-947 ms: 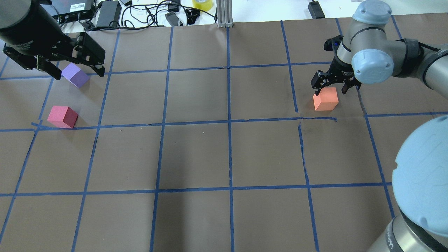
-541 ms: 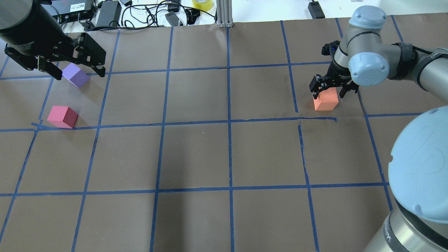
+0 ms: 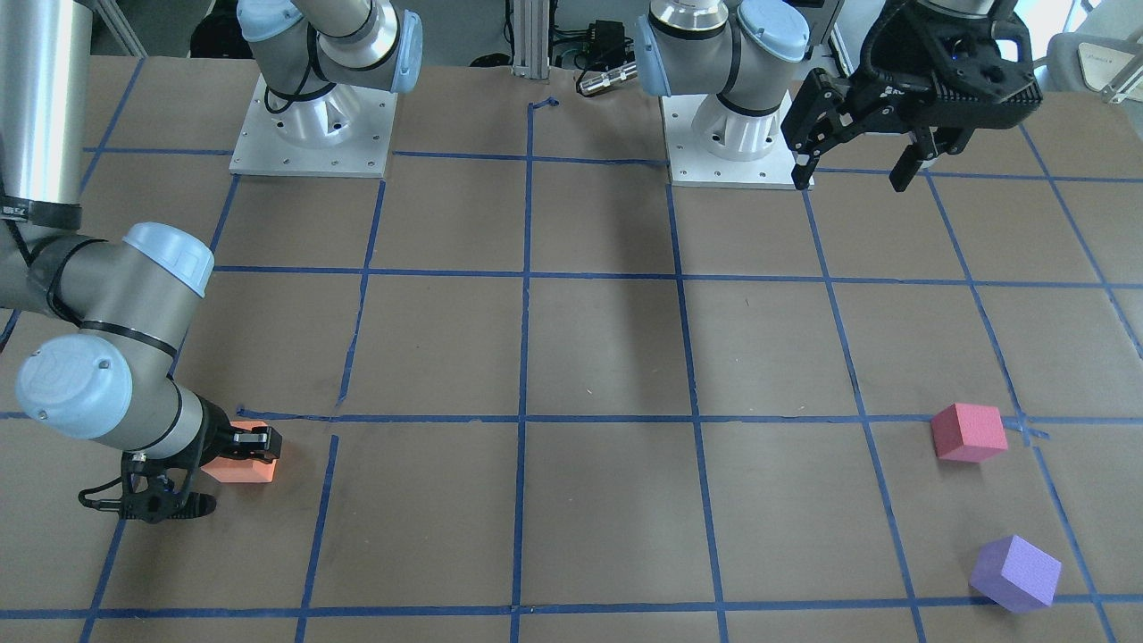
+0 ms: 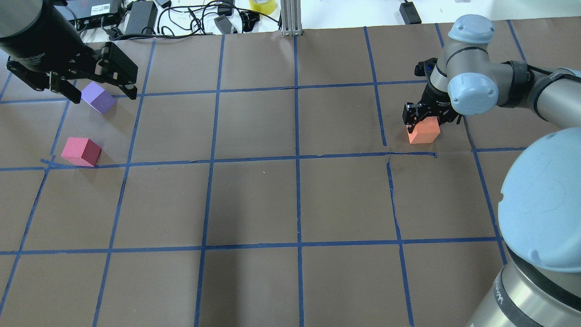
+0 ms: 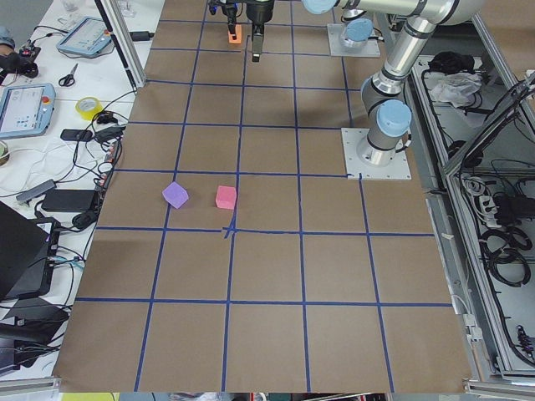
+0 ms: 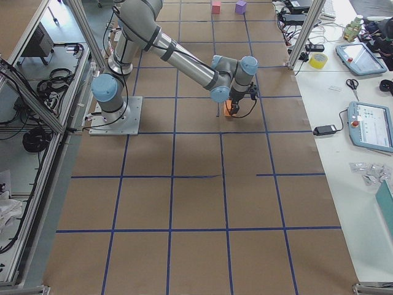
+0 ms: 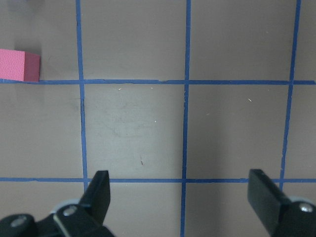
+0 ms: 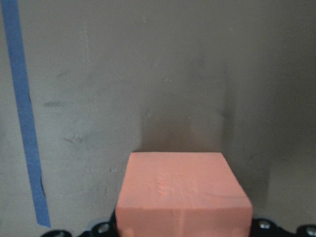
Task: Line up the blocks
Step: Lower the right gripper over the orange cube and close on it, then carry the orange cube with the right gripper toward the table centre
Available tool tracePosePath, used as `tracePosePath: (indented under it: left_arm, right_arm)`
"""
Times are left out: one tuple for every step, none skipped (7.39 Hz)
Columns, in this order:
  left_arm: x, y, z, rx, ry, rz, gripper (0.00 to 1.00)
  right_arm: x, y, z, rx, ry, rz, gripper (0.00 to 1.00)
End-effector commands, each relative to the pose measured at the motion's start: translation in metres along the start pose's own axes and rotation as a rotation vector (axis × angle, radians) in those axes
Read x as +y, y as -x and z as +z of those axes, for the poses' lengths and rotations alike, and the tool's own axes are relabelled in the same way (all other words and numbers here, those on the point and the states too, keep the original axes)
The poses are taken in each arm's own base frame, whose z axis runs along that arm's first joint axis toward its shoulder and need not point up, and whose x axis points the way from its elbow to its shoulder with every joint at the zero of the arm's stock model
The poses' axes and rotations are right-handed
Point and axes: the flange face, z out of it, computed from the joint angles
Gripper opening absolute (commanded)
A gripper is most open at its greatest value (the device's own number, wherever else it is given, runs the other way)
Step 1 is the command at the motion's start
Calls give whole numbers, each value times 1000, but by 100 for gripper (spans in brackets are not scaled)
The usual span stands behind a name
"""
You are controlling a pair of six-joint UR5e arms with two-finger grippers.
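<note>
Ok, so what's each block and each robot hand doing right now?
Orange block: sitting on the table, between the fingers of the right gripper.
Pinkish red block: on the table, untouched.
Purple block: on the table, untouched.
Left gripper: open, empty, up in the air.
Right gripper: low around the orange block; cannot tell if it is squeezing.

The left arm is held high with its wrist turned straight down, and the left gripper is spread wide, its 2 fingers well apart. The right arm reaches far out from its base, wrist bent downward, with the right gripper set low. From here I can't tell whether its 2 fingers are clamped.
</note>
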Motion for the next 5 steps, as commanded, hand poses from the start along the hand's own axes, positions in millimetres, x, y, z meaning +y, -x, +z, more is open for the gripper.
tracePosePath:
  left_arm:
    - [2, 0, -2, 0, -3, 0, 100]
    - [2, 0, -2, 1, -3, 0, 100]
    - [2, 0, -2, 0, -3, 0, 100]
    - [1, 0, -1, 0, -3, -1, 100]
    - [1, 0, -1, 0, -3, 0, 100]
  right_arm:
    - [-3, -1, -12, 4, -23, 12, 0]
    - [-7, 5, -27, 10, -46, 10, 0]
    - [-9, 26, -57, 11, -94, 19, 0]
    - [-9, 74, -74, 8, -121, 20, 0]
    - [-10, 126, -88, 6, -156, 31, 0]
